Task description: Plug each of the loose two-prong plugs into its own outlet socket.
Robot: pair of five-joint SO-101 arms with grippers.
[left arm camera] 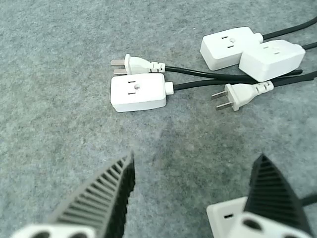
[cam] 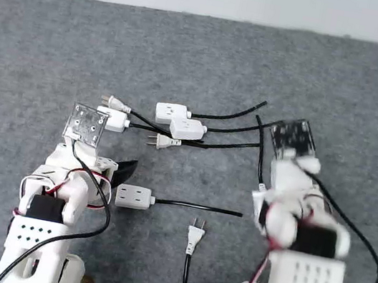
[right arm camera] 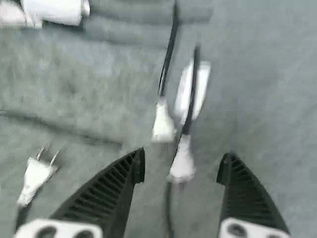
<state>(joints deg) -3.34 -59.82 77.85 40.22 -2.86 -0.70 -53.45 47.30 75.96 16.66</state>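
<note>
Plugs, five of them, all lay loose on the gray carpeted table (cam: 46, 38), with none seated in a socket.

Biggest stuff first. The left arm (cam: 56, 196) sat at the near left and the right arm (cam: 303, 237) at the near right, both white with black cables trailing off them. The left gripper (left arm camera: 195, 157) hung over bare carpet with its jaws wide apart and nothing between them. The right gripper (right arm camera: 184, 154) was spread apart too, over some blurry white cable ends that couldn't be made out.

Then the sockets, five white blocks. The near socket (cam: 133, 196) lay just beside the left arm, its cord running toward the right arm. The left socket (cam: 113, 120) sat ahead of the left gripper. The back socket (cam: 168, 113) and middle socket (cam: 187, 129) were right up against each other.

Smallest:
- The back plug (cam: 117, 105) lay just beside the left socket, prongs pointing left.
- The middle plug (cam: 160, 141) was near the middle socket, prongs left too.
- The near plug (cam: 194, 237) lay between the arms, prongs pointing away from them.
</note>
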